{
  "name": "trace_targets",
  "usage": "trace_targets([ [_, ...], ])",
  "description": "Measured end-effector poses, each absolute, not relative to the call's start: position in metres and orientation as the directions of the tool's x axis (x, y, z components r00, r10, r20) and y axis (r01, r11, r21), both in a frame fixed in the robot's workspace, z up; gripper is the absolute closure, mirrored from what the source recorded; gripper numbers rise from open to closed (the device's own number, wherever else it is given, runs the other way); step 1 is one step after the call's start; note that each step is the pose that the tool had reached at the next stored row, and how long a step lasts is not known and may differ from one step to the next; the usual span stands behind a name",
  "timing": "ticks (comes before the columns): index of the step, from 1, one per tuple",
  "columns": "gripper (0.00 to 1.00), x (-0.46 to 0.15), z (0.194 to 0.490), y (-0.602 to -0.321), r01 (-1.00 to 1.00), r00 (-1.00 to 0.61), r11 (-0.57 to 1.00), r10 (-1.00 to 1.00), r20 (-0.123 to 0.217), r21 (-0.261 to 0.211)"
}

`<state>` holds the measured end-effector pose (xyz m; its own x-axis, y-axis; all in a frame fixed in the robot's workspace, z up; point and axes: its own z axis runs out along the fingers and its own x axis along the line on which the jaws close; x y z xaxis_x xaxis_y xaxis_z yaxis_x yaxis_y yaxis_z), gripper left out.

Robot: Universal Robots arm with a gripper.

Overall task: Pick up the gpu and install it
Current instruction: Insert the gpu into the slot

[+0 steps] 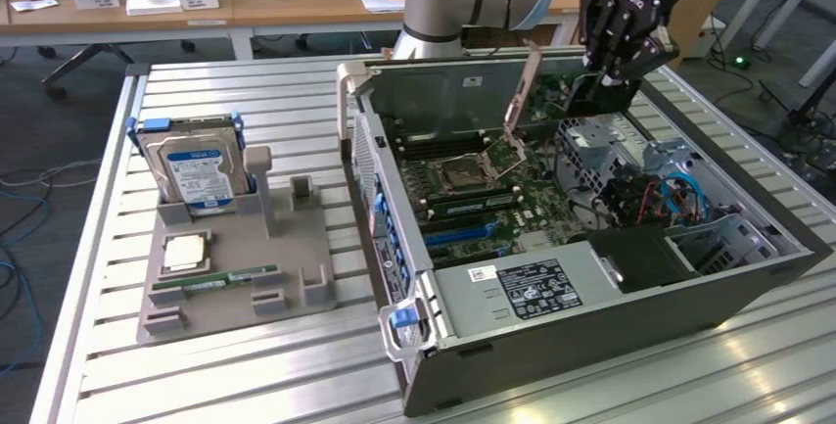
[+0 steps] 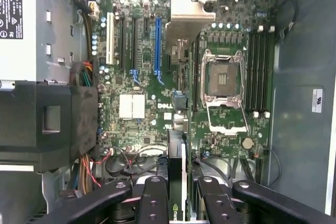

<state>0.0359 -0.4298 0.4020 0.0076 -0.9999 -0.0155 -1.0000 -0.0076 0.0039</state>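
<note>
White "DELL" lettering stands on the green motherboard, beside the processor socket.

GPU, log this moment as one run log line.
gpu: clamped edge-on in hand | hand: shut on gpu, above motherboard | case: open | install: gpu not yet seated
</note>
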Motion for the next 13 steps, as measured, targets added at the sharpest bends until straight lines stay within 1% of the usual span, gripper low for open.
trace_targets([
  [13, 0.74, 0.0351, 0.399, -0.4298, -1.0, 0.008, -0.008, -1.0, -0.015, 0.002],
])
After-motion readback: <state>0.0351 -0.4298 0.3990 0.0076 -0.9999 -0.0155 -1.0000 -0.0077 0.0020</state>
